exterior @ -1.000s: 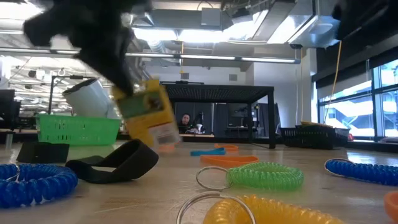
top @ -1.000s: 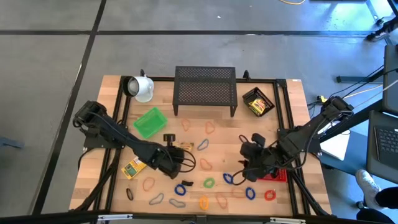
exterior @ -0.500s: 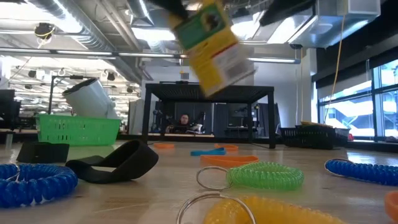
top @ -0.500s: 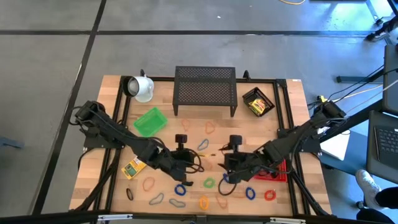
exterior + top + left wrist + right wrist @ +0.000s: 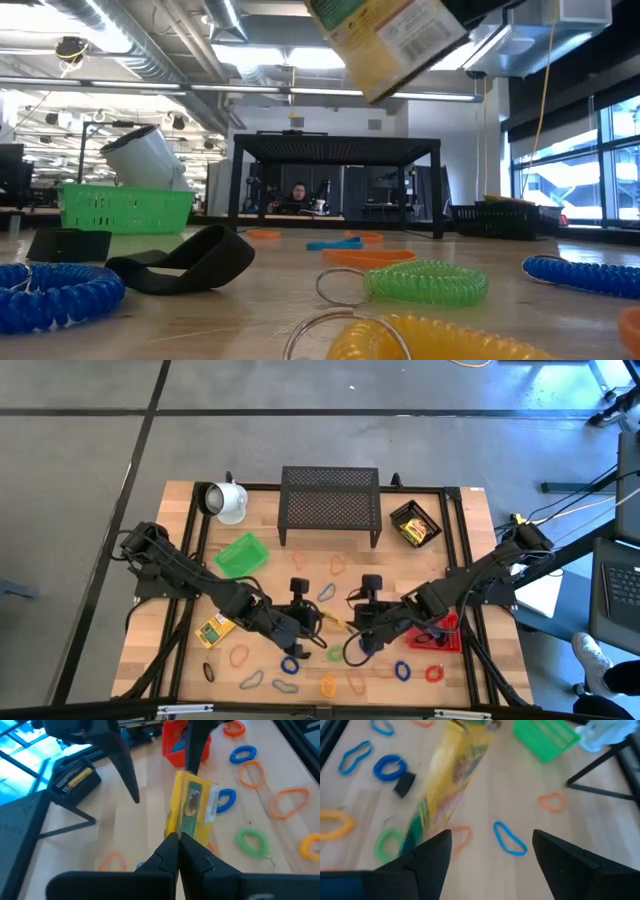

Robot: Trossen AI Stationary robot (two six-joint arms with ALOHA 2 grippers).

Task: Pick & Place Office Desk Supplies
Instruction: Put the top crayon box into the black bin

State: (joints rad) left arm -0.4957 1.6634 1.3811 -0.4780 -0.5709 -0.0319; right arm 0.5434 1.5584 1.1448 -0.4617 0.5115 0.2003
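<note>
My left end effector [image 5: 179, 836] pinches the yellow box [image 5: 192, 806] by its edge, lifted above the bench [image 5: 470, 530] near its middle, long axis slanting. My right end effector [image 5: 490, 845] is spread wide just beside it (the likely receiver). A second ago the right was farther off, less open.

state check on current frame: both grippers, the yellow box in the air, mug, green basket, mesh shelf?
Left gripper: shut on the flat yellow box with green print, holding it above the table.
Right gripper: open, one finger by that box's end, not clamped.
White mug: lying on its side near the table's far left corner.
Green mesh basket: upright; contents not discernible.
Black mesh shelf: standing, nothing on top.
</note>
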